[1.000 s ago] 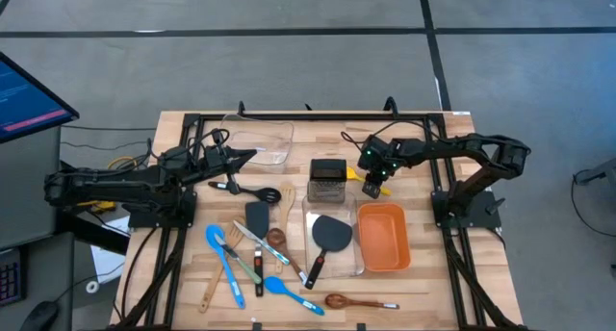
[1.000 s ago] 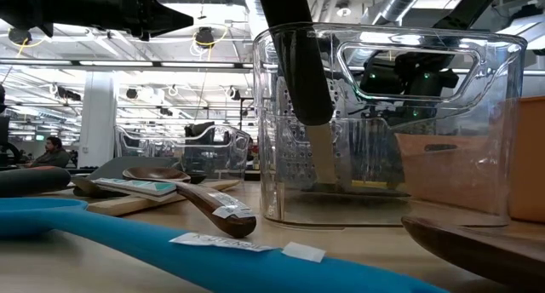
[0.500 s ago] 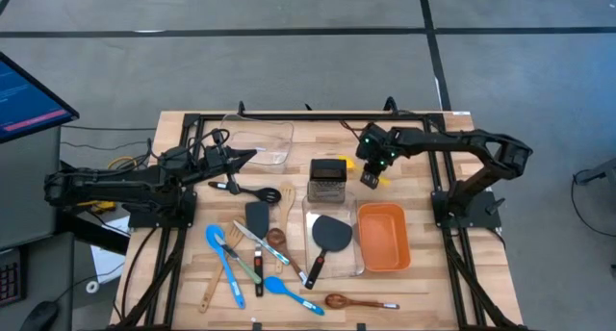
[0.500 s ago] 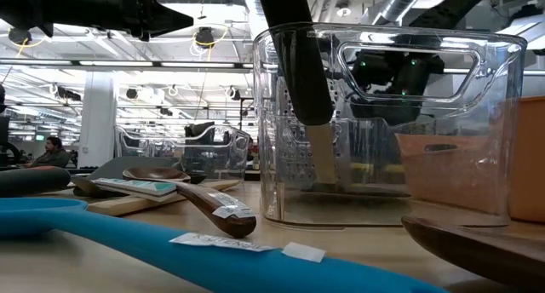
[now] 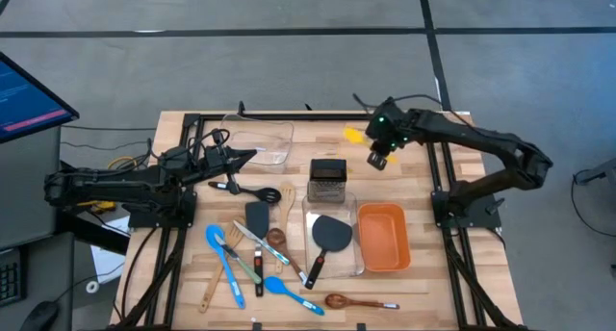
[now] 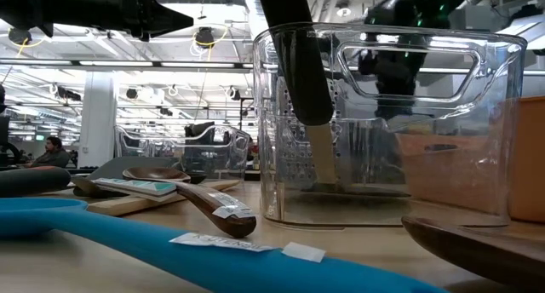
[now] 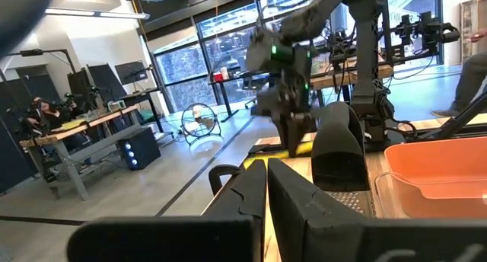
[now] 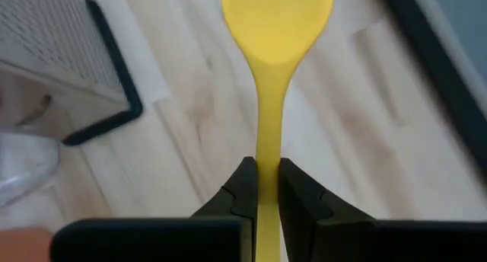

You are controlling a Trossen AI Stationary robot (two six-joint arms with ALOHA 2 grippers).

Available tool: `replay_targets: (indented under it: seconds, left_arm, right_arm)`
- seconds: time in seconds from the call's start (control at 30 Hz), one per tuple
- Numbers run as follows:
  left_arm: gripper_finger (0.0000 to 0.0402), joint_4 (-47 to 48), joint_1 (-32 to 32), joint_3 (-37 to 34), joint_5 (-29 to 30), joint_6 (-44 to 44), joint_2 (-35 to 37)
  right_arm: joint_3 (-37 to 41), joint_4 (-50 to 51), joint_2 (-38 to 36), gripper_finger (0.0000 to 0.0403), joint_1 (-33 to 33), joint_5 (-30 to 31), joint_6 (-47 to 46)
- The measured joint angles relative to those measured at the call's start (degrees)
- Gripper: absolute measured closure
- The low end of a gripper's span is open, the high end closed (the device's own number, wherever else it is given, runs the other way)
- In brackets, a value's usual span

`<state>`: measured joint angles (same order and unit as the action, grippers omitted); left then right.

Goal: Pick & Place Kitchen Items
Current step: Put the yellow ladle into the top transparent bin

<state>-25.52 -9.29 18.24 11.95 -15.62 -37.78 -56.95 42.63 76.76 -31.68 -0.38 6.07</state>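
Note:
My right gripper (image 5: 376, 158) hangs above the far right part of the table, beyond the steel box grater (image 5: 328, 180), and is shut on a yellow spoon (image 8: 277, 18). The spoon's bowl (image 5: 354, 135) sticks out past the fingers. My left gripper (image 5: 252, 156) is shut with nothing in it and waits level above the table's left part. Several other utensils (image 5: 255, 254), blue spoons, wooden spoons and black turners, lie flat on the near left of the table. A black turner (image 5: 329, 233) lies in a clear container (image 5: 358, 266). My right gripper pinches the yellow spoon's slim handle (image 8: 266, 149) between its two fingers, below the bowl. The fingers slant down from the table's right side and the handle runs along them, bowl end foremost. The spoon is lifted clear of the table.
An orange bin (image 5: 383, 237) stands right of the clear container. A second clear container (image 5: 262, 140) sits at the far left. A black frame (image 5: 318, 116) rims the table. Bare wood lies under my right gripper.
My right gripper has risen from beside the grater and gone toward the table's far edge, tipping less steeply. It has stayed shut on the yellow spoon, which has come up off the table with it.

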Motion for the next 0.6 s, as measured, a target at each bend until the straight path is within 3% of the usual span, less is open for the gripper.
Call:
replay_targets:
  seconds: [0.33,0.47,0.6]
  left_arm:
    - [0.0399,-2.59,0.0,0.0,0.0,1.29,-0.2]
    - [0.0393,-6.76,0.01,0.02,-0.01,2.54,-2.54]
    - [0.0362,-13.18,0.0,0.02,-0.01,2.58,-7.9]
  right_arm:
    - [-6.17,0.76,-7.68,0.0382,3.02,15.28,0.18]
    - [-6.49,-5.44,-7.09,0.0382,5.89,21.51,3.27]
    - [-6.49,-15.37,-4.99,0.0382,8.62,23.03,7.62]
